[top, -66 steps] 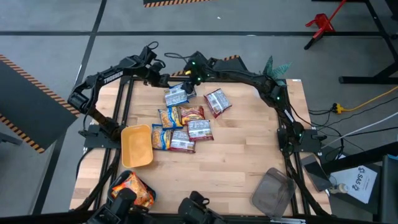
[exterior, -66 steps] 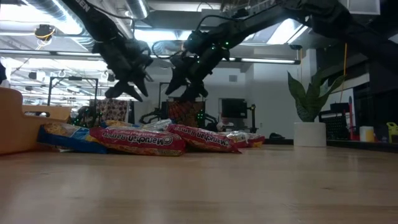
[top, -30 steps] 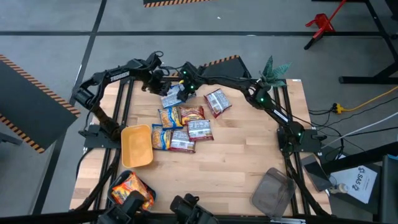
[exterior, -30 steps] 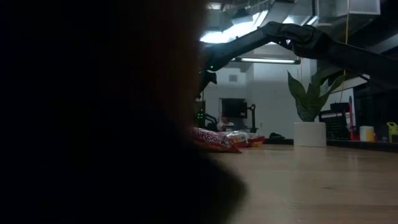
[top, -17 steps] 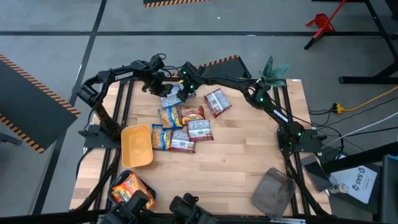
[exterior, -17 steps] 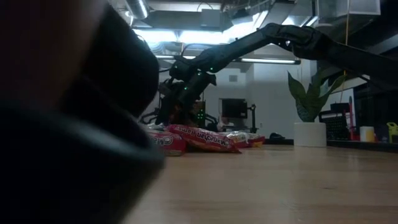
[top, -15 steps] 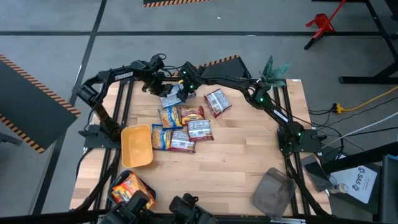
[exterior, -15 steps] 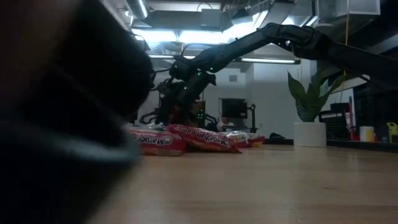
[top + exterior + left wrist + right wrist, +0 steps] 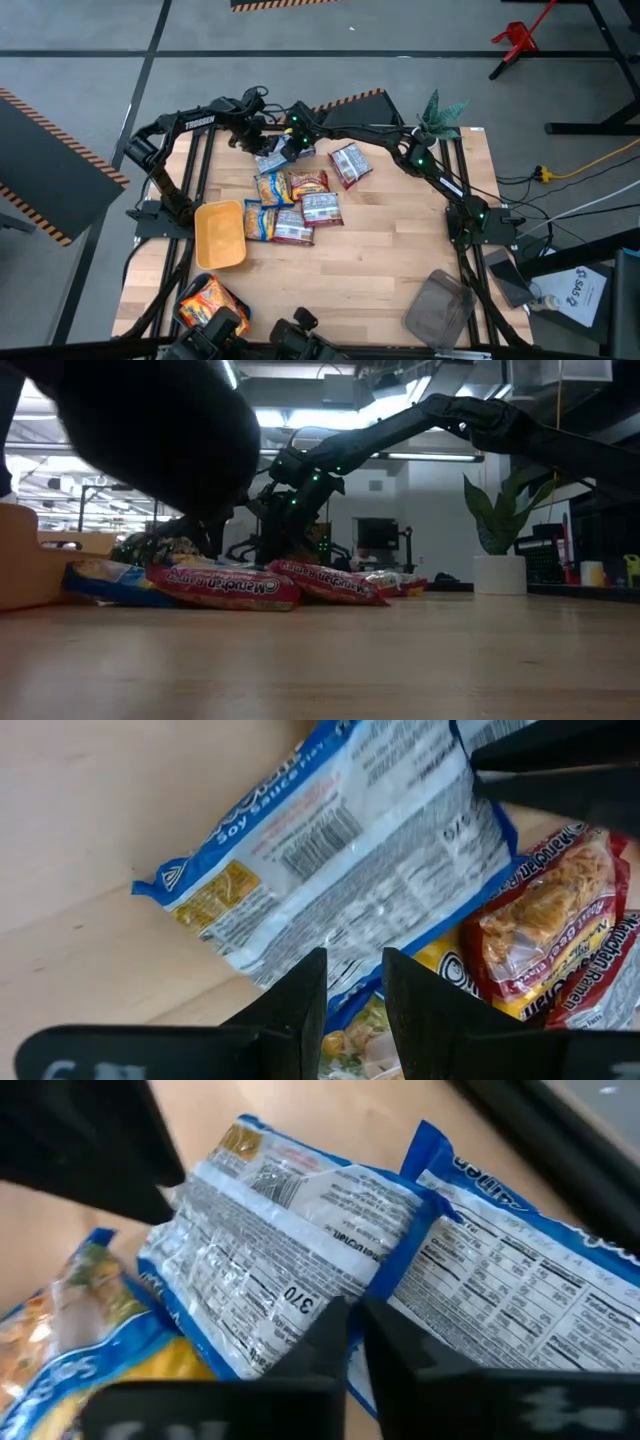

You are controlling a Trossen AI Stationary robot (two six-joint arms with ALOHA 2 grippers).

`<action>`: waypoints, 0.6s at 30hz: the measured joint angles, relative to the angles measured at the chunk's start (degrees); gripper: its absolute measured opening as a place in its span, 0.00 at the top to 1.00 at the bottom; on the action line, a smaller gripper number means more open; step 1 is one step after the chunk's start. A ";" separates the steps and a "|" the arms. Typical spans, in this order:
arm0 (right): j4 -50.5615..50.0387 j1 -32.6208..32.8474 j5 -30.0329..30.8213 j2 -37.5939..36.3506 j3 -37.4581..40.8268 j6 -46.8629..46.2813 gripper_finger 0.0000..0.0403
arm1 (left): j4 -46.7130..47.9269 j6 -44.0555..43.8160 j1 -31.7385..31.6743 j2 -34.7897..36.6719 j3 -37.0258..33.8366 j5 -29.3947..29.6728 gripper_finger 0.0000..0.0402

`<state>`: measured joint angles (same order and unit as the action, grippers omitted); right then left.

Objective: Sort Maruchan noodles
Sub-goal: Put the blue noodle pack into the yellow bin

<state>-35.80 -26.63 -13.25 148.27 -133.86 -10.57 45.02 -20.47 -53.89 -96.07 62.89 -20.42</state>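
Observation:
Two blue-and-silver noodle packets [image 9: 280, 1250] [image 9: 520, 1310] lie side by side at the far end of the table, above a pile of red, yellow and blue packets [image 9: 295, 205]. My right gripper [image 9: 357, 1320] comes in from the far right and is shut on the nearer blue-and-silver packet [image 9: 272, 160]. My left gripper [image 9: 355, 985] hangs close over the same packet [image 9: 350, 850] from the far left. Its fingers stand a narrow gap apart at the packet's edge, and whether they touch it I cannot tell. My right gripper pinches the blue-and-silver packet at its edge [image 9: 330, 1295], close to the blue seam next to the second packet. Its fingers slant down from the table's far right. The packet lies printed-back up, its other end on the pile.
A yellow tray [image 9: 220, 235] sits at the left edge beside the pile. A grey tray [image 9: 438, 308] stands at the near right corner. Orange packets [image 9: 212, 302] lie at the near left corner. A potted plant [image 9: 440, 108] is at the far right. A dark shape blocks the low view's upper left.
My right gripper has tipped a little and shut on the blue-and-silver packet, which has shifted slightly toward the table's left. The dark shape close to the low camera has drawn off, uncovering the pile.

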 joint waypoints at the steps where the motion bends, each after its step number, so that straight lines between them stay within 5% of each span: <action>1: 0.11 0.00 0.63 -0.01 0.00 -0.19 0.97 | -0.19 0.04 -0.02 0.00 0.00 0.00 0.77; 12: -0.01 -0.81 -2.27 -1.83 -1.12 -4.69 1.00 | 1.61 0.06 -1.34 0.85 -0.04 -7.50 0.77; 18: -5.05 0.09 -3.78 -4.17 -0.95 -4.61 1.00 | 2.85 0.03 -1.40 6.68 -0.07 -5.87 0.79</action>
<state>-40.85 -26.55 -17.03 144.09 -134.81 -15.18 47.87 -20.44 -55.29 -89.40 62.83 -26.29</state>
